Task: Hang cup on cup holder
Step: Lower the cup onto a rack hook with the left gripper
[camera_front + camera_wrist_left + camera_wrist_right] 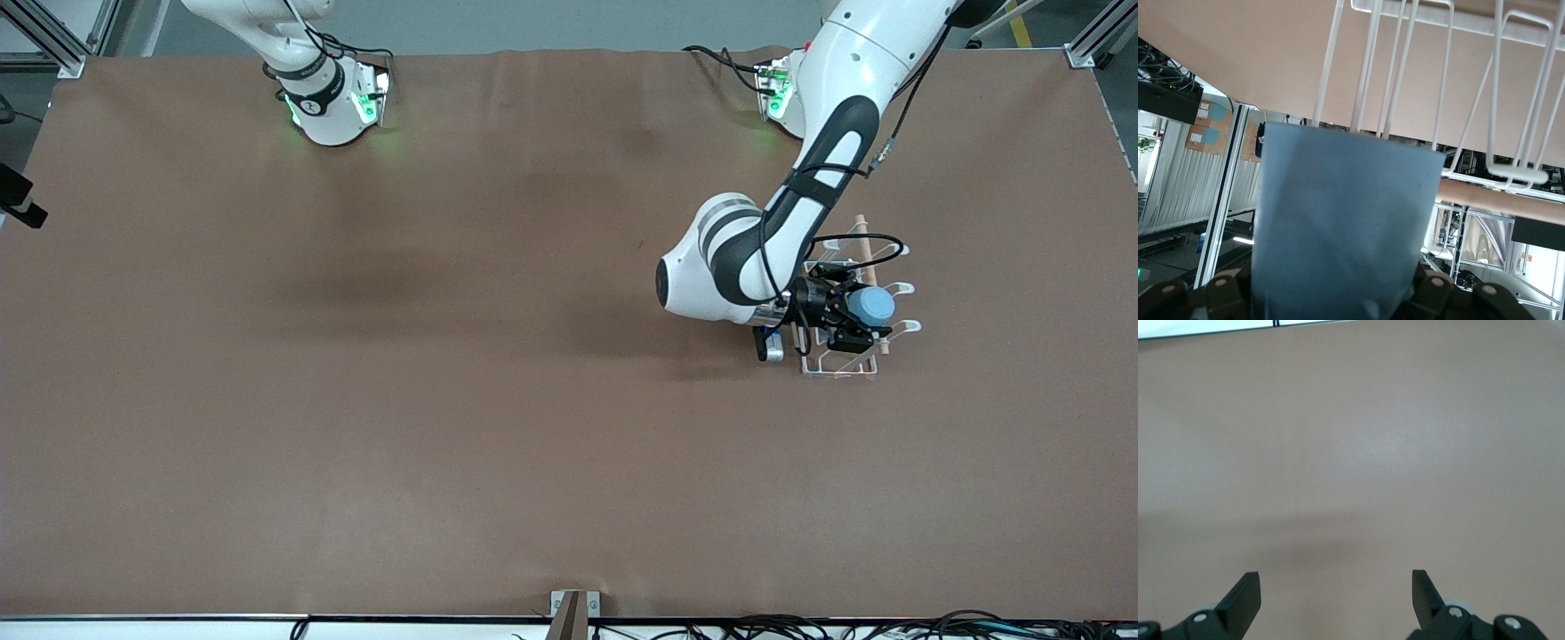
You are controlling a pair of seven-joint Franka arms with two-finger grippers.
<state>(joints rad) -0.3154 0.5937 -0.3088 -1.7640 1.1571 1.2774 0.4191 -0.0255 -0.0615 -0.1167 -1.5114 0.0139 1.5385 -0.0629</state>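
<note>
My left gripper (852, 322) is shut on the light blue cup (871, 307) and holds it over the white wire cup holder (836, 366), beside its wooden dowel (861, 224). In the left wrist view the cup (1338, 227) fills the middle between the fingers of my left gripper (1335, 303). Its far end meets the white looped prongs (1515, 100), with the dowel (1498, 199) beside it. I cannot tell whether a prong is inside the cup. My right gripper (1336, 587) is open and empty over bare brown table; it is moving and is partly in the front view, at the left edge.
The cup holder stands on the brown table cover (444, 400) toward the left arm's end. The right arm's base (331, 107) and the left arm's base (782, 93) stand along the table's robot side. A bracket (573, 609) sits at the edge nearest the front camera.
</note>
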